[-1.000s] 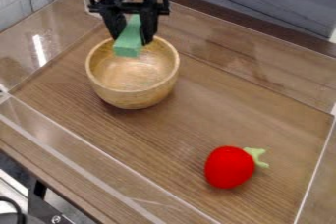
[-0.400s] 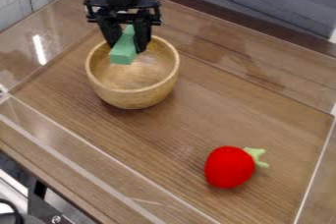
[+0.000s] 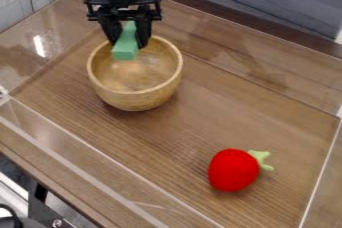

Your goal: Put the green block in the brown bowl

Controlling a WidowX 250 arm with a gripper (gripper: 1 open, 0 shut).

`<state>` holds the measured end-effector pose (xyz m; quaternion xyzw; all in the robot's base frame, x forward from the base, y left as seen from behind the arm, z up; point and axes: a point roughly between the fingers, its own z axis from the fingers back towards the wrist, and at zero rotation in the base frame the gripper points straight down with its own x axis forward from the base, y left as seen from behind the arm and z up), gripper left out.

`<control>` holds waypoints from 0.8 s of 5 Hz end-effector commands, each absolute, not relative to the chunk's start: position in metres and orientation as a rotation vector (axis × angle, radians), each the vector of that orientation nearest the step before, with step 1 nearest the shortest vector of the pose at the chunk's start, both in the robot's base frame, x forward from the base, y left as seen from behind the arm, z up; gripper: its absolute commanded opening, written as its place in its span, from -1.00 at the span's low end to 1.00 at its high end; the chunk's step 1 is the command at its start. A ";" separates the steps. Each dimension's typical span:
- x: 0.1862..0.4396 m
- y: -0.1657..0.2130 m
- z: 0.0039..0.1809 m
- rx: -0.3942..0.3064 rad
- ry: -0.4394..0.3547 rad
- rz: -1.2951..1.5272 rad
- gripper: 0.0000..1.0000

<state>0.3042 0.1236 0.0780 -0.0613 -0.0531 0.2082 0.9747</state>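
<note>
Green block point(image 3: 126, 44) in claw point(image 3: 124, 38) (top hidden)

1. The gripper point(image 3: 126, 40), at the upper left of the frame, is black all over.
2. Two slim black fingers point(image 3: 110, 30) hang from a wider black crossbar.
3. Above it, a dark boxy wrist runs out of the frame's top edge.

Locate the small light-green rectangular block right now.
The light-green rectangular block is upper left in the camera view, held in the black gripper over the round wooden bowl's far rim.
</note>
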 end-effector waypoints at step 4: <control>0.306 0.142 0.090 -0.121 -0.143 0.521 1.00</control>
